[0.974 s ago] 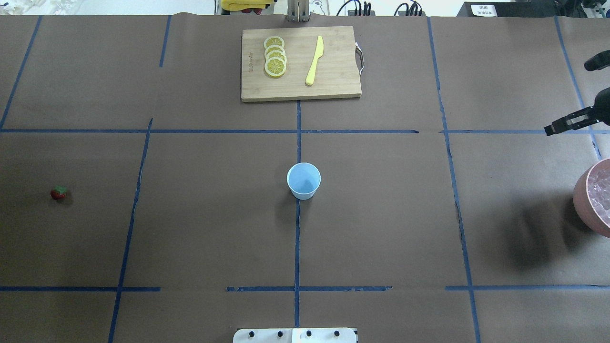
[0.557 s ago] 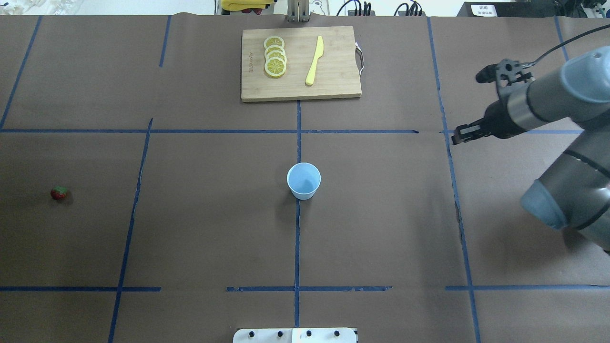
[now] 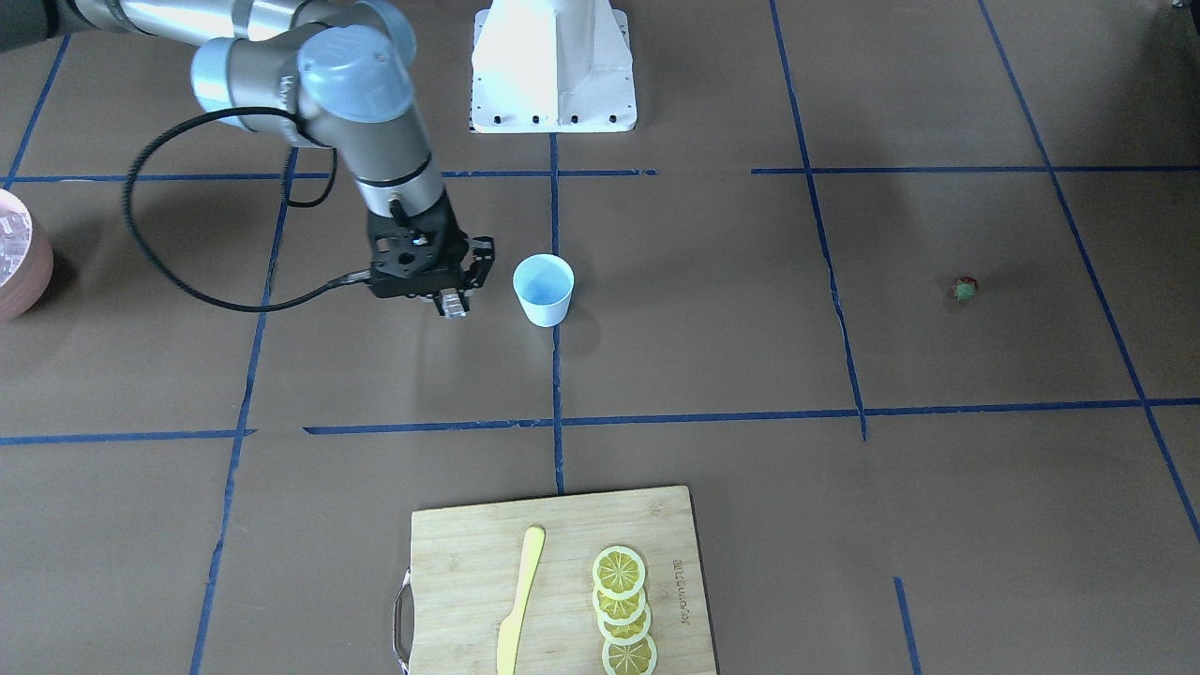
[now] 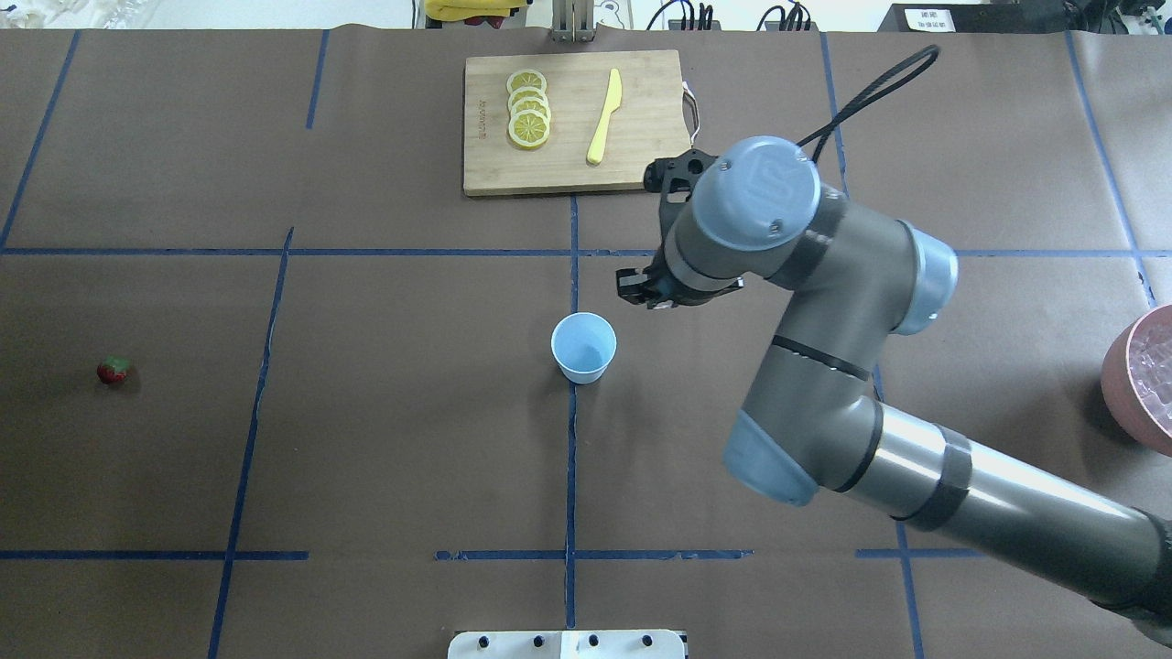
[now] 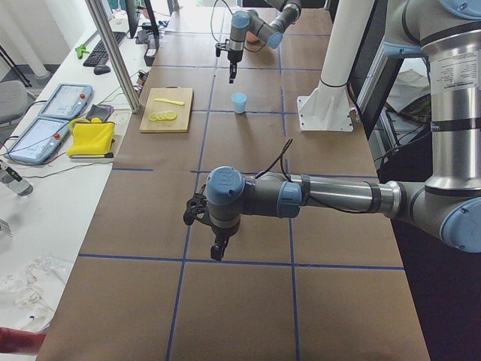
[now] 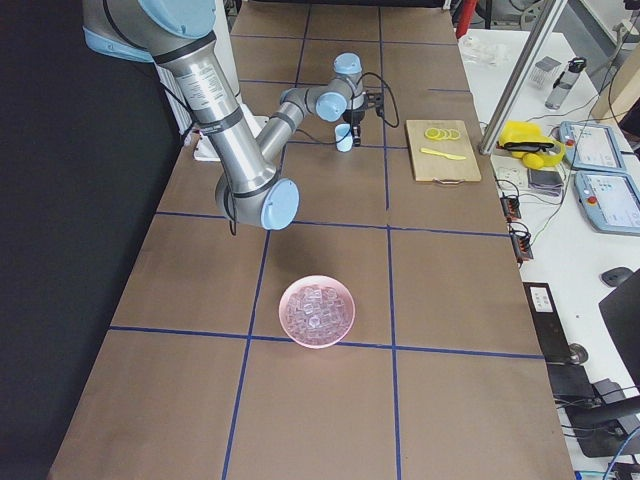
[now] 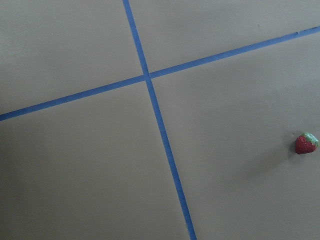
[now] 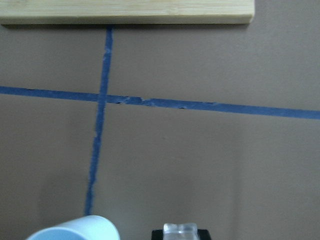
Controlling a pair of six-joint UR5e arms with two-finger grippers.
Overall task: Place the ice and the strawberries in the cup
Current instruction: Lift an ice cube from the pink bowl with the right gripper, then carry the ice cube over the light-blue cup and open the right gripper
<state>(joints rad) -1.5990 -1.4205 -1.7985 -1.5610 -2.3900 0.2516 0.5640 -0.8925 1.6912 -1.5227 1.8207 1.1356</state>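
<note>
The white cup (image 4: 583, 348) with a pale blue inside stands upright at the table's middle. My right gripper (image 4: 641, 287) hangs just beyond the cup and to its right, shut on a clear ice cube (image 3: 454, 306). The cube shows between the pads in the right wrist view (image 8: 180, 229), beside the cup rim (image 8: 75, 230). A small red strawberry (image 4: 113, 370) lies far left on the table, also in the left wrist view (image 7: 305, 143). My left gripper (image 5: 216, 252) shows only in the exterior left view; I cannot tell whether it is open or shut.
A terracotta-pink bowl (image 4: 1112, 375) of ice cubes (image 6: 317, 308) sits at the right table edge. A wooden cutting board (image 4: 650, 128) at the back carries lemon slices (image 4: 528, 112) and a yellow knife (image 4: 604, 114). Blue tape lines cross the brown table cover.
My right arm has swung from the table's right edge leftward to the middle, and its gripper now hangs beside the cup. The cup and strawberry have not moved.
</note>
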